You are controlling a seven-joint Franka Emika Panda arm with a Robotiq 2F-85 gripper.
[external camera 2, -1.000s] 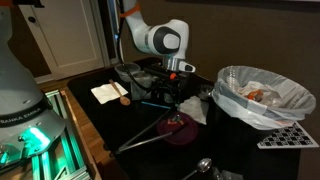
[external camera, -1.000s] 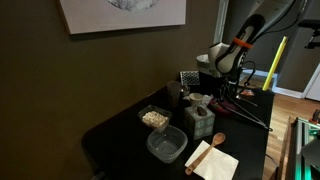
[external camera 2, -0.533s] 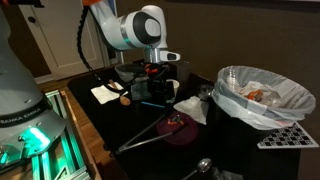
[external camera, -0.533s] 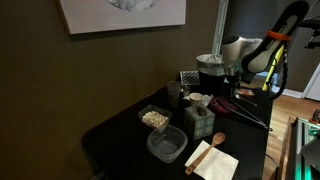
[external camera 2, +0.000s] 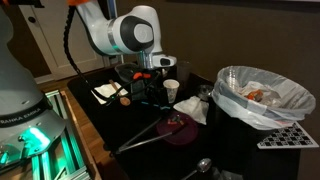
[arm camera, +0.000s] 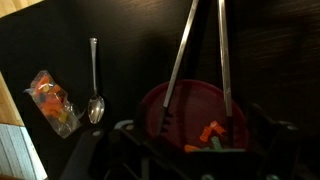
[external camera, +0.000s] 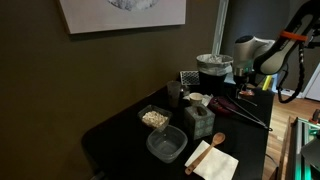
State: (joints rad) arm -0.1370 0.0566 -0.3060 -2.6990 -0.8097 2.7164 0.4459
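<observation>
In the wrist view my gripper is open, its dark fingers spread at the bottom edge with nothing between them. It hangs over a red plate holding small orange and green bits. Metal tongs lie with their tips on the plate. In both exterior views the gripper hovers above the black table, near the red plate and the tongs.
A metal spoon and a plastic bag of orange bits lie left of the plate. A lined bin, white cup, napkin, oat container, empty tub and green box stand around.
The arm has shifted only slightly sideways and up, staying near the red plate and the tongs. The jaws have stayed open.
</observation>
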